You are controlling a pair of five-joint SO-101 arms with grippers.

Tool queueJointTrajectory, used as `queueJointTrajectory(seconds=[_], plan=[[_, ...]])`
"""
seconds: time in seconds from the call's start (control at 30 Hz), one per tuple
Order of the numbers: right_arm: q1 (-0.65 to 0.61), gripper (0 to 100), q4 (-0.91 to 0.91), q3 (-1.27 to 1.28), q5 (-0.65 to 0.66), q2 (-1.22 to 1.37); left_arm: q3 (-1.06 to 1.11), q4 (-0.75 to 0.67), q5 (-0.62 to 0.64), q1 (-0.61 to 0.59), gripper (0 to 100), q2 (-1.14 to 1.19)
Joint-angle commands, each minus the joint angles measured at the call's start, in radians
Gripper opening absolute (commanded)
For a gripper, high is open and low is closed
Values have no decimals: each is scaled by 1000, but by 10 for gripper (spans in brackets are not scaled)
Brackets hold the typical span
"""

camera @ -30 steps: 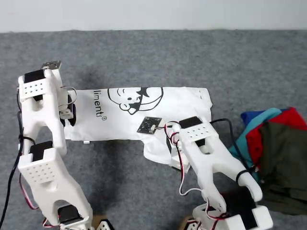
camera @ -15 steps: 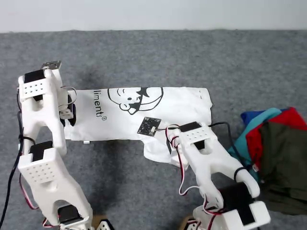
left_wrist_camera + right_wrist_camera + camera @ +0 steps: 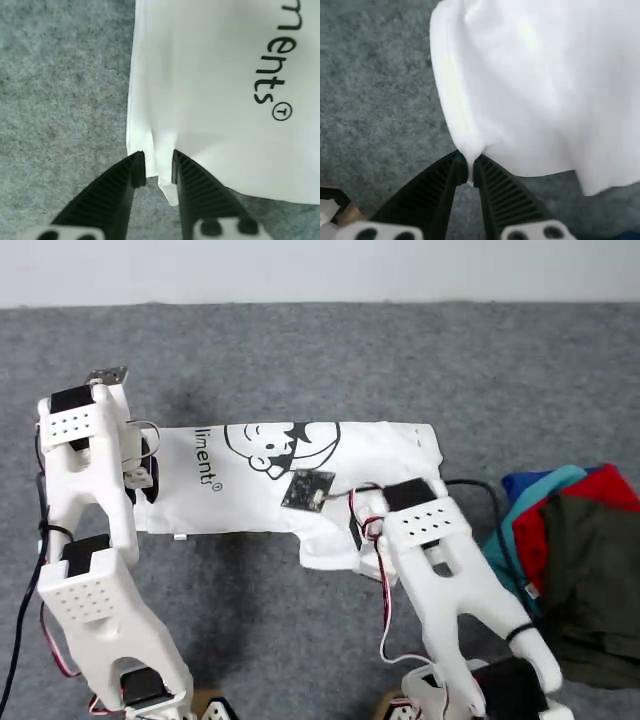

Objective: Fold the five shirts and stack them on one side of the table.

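White shirt [image 3: 380,455] with black print, folded into a long band.

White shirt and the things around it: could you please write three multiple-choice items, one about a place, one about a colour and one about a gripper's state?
1. Where does the pile of coloured shirts lie?
A. beside the right arm
B. against the far wall
C. inside a basket

2. What colour is the print on the white shirt?
A. red
B. black
C. green

3. What state is the right gripper in?
A. open in the air
B. shut on a red shirt
C. shut on the white shirt

Key:
1 A: the high view shows the pile next to that arm.
2 B: the drawing and letters are black.
3 C: the right wrist view shows white cloth pinched between its jaws.
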Motion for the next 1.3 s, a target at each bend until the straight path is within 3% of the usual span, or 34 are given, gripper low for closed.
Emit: queueJointTrajectory(seconds=[0.0,0.53,0.93,1.27], plan=[[54,11,-48,-81,9,-41,-8,5,-15,-3,97,-34],[81,11,-605,-87,8,248,-8,5,-15,-3,97,-34],[160,10,-628,-233,-44,306,-8,5,-15,-2,97,-34],[156,35,-628,-313,-51,549,-8,5,-15,-2,97,-34]])
